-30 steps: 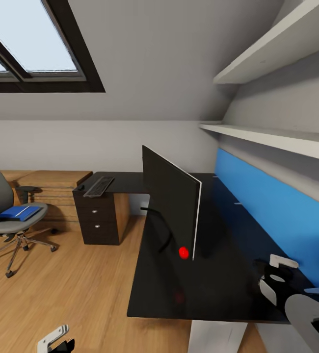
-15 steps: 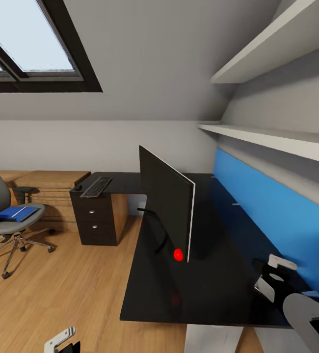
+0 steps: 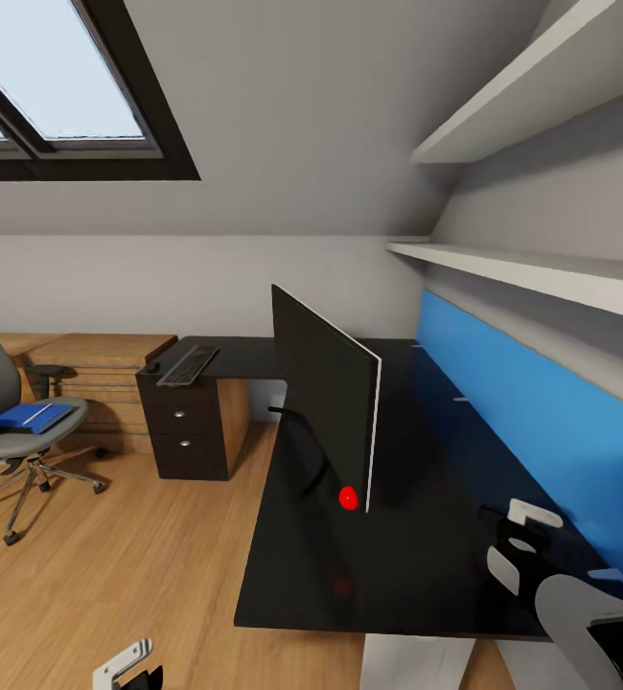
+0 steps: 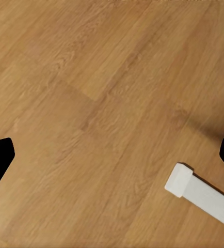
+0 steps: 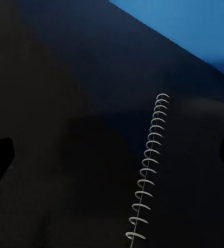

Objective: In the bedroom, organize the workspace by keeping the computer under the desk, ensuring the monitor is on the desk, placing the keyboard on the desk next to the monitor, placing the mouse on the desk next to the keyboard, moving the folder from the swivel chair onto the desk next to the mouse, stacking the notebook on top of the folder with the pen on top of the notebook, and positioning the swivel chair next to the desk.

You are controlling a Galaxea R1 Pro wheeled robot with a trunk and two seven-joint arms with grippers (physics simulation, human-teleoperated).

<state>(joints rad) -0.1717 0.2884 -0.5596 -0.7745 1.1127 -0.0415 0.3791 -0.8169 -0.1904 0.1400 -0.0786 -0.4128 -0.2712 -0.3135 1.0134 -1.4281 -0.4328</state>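
Our right gripper (image 3: 515, 535) hangs at the lower right of the head view, over the glossy black desk (image 3: 417, 565), fingers spread wide and holding nothing. Its wrist camera looks down on the dark notebook (image 5: 189, 175), its pale spiral binding running up the middle, directly under the open fingers; we cannot tell if they touch it. Our left gripper (image 3: 129, 666) sits at the bottom left above the wood floor (image 4: 91, 93), also spread and empty. The monitor (image 3: 326, 407) stands edge-on mid-frame. The keyboard (image 3: 187, 365) lies on the far desk wing. At the left edge the blue folder (image 3: 30, 417) rests on the swivel chair (image 3: 10, 431). Compared with half a second ago, our right gripper has shifted slightly left and down.
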